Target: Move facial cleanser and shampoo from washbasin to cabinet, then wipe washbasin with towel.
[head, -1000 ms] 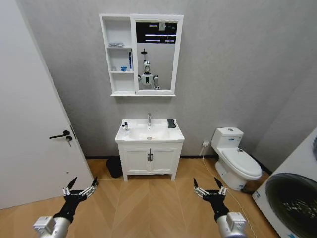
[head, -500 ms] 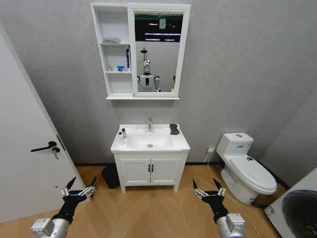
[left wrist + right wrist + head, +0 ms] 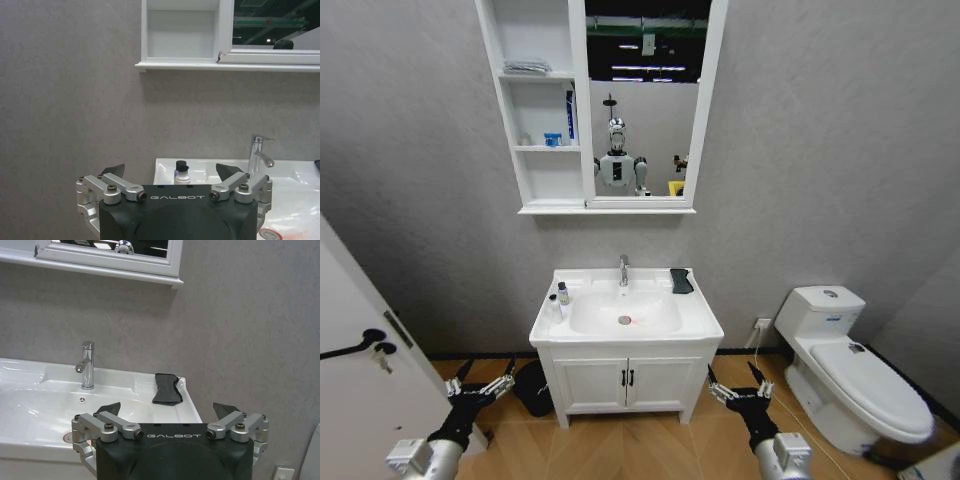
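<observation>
The white washbasin (image 3: 704, 322) stands straight ahead on its vanity, chrome tap at the back. On its left rim stand the pale lilac bottle with a black cap (image 3: 562, 293) and, just in front of it, a slim white bottle (image 3: 552, 307). The dark folded towel (image 3: 681, 281) lies on the back right rim. The white shelf cabinet (image 3: 542, 178) hangs above, joined to a mirror. My left gripper (image 3: 480, 384) and right gripper (image 3: 739, 384) hang low before the vanity, both open and holding nothing. The left wrist view shows the black-capped bottle (image 3: 181, 171) past my left gripper (image 3: 171, 170). Towel (image 3: 166, 388) lies beyond my right gripper (image 3: 167, 409).
A white toilet (image 3: 851, 367) stands to the right of the vanity (image 3: 625, 386). A white door with a black handle (image 3: 362, 342) is at the left, with a dark object (image 3: 532, 388) on the floor beside the vanity. The shelves hold a blue tub, blue tube and pale folded cloths.
The whole picture has shifted: the camera has come closer, so washbasin and cabinet look larger and the washing machine has almost left view. Both grippers keep the same open pose.
</observation>
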